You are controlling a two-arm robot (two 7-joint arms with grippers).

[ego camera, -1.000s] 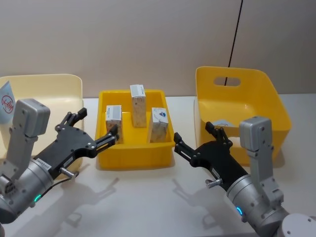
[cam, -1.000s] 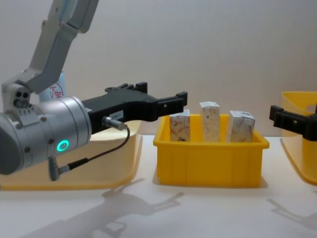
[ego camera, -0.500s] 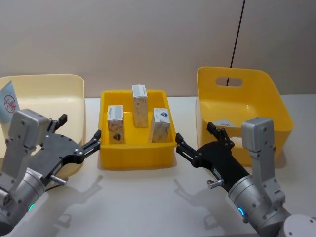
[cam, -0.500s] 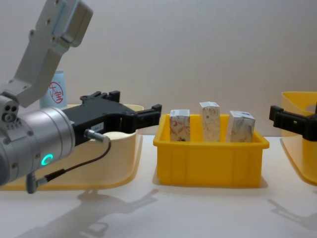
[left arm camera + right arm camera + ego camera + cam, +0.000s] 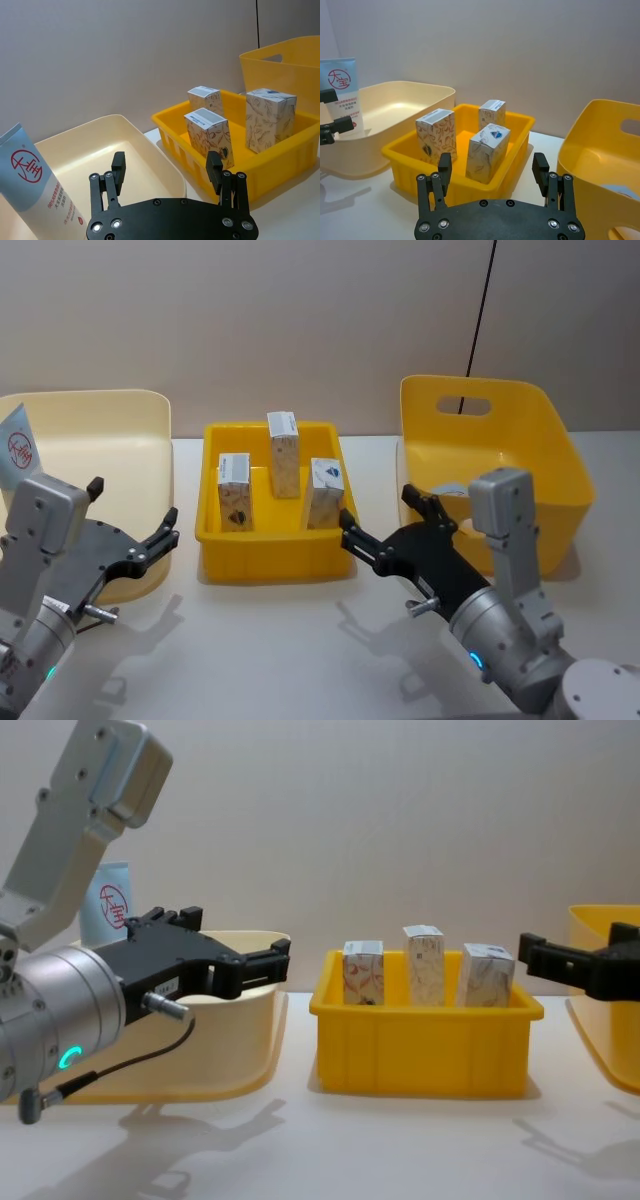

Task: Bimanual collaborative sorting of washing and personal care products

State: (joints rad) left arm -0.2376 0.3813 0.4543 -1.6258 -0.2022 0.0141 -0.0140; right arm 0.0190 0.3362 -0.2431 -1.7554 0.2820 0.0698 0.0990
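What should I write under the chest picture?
Left gripper and right gripper, jaws open, flank a yellow tray of three marbled cartons; a pale-blue tube stands in the cream bin.

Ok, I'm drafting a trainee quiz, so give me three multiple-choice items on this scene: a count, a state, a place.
1. How many small white marbled cartons stand in the shallow yellow plastic tray? A two B three C four
2. The left end effector is: A open, empty B shut on a carton C shut, empty
3. The tall pale-blue squeeze tube stands in: A the tray B the cream plastic bin C the left end effector
B: three stand there. A: spread wide, nothing held. B: it leans inside that bin.
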